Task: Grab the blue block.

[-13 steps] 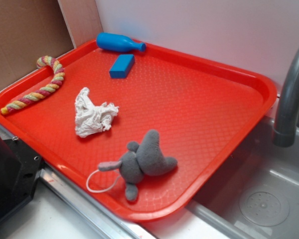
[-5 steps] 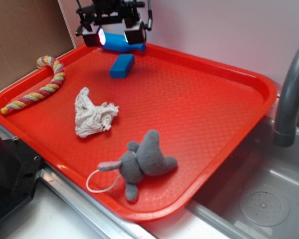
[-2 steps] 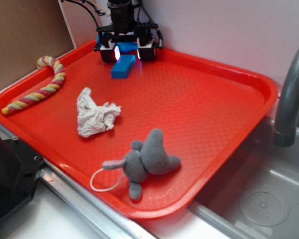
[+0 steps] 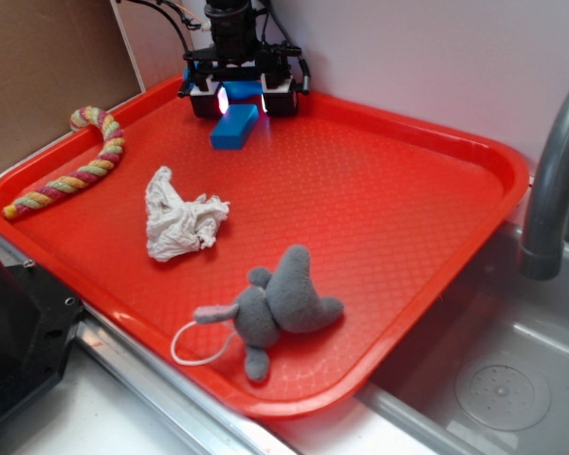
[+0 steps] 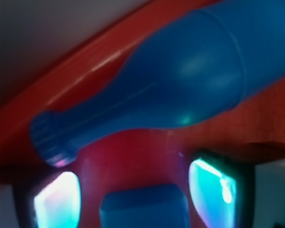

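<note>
The blue block [image 4: 234,127] lies on the red tray [image 4: 398,218] near its far left corner. My gripper [image 4: 243,99] is lowered over the block's far end, open, one finger on each side of it. In the wrist view the block's end [image 5: 145,208] sits between the two glowing fingertips [image 5: 57,199], with a gap on each side. The blue bottle [image 5: 180,85] lies just beyond the block against the tray's far rim; in the exterior view it is mostly hidden behind the gripper.
On the tray lie a crumpled white cloth [image 4: 180,224], a grey plush mouse [image 4: 275,308] and a striped rope toy [image 4: 71,171] at the left rim. A grey faucet [image 4: 555,180] and sink [image 4: 493,379] are at the right. A wall stands behind the tray.
The gripper came in above the bottle, moved forward and dropped to the tray around the block's far end. Since 0.4 s ago nothing visibly moved.
</note>
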